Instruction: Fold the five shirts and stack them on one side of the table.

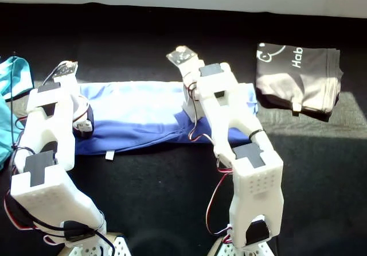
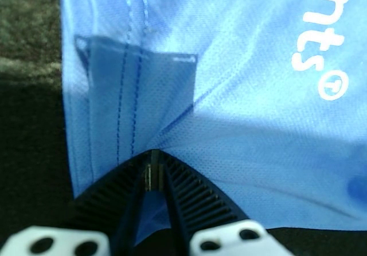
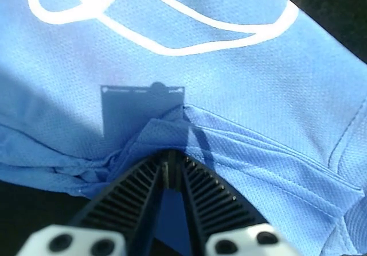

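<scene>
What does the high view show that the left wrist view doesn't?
High view adds: a folded dark grey shirt, a bunched teal garment at the left edge, and both white arms. Left wrist view adds: the left gripper shut on a fold, plus blue stitching and white lettering. Both share: the spread blue mesh shirt on the black table.

Left end effector (image 2: 153,157), right end effector (image 3: 170,157) pinched closed (arms outstretched).

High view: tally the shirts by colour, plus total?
Blue shirt: 1
Dark folded shirt: 1
Teal garment, cut off at the frame edge: 1 that I can tell
Total: 3
</scene>
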Controlling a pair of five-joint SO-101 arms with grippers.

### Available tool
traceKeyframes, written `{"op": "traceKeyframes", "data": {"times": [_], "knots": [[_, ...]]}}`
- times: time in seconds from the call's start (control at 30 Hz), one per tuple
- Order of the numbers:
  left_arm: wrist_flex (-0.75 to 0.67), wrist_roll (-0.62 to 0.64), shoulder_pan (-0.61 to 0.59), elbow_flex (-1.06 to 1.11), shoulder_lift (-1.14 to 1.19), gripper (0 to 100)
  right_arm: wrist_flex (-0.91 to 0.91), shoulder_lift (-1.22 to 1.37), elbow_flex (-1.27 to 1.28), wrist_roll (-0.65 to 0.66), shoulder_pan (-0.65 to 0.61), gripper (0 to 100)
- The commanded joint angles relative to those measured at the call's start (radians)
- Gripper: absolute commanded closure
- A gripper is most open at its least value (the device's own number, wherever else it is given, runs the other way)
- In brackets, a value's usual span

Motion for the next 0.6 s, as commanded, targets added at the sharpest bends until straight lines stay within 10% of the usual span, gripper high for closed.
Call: {"op": "traceKeyframes", "data": {"times": [0.0, 0.57], "knots": [[-0.031, 0.008, -0.038, 0.002, -0.001, 99, -0.008, -0.073, 0.002, -0.015, -0.007, 99.2], [-0.031, 0.008, -0.038, 0.002, -0.001, 99, 0.248, -0.071, -0.211, -0.011, -0.128, 99.2]]}}
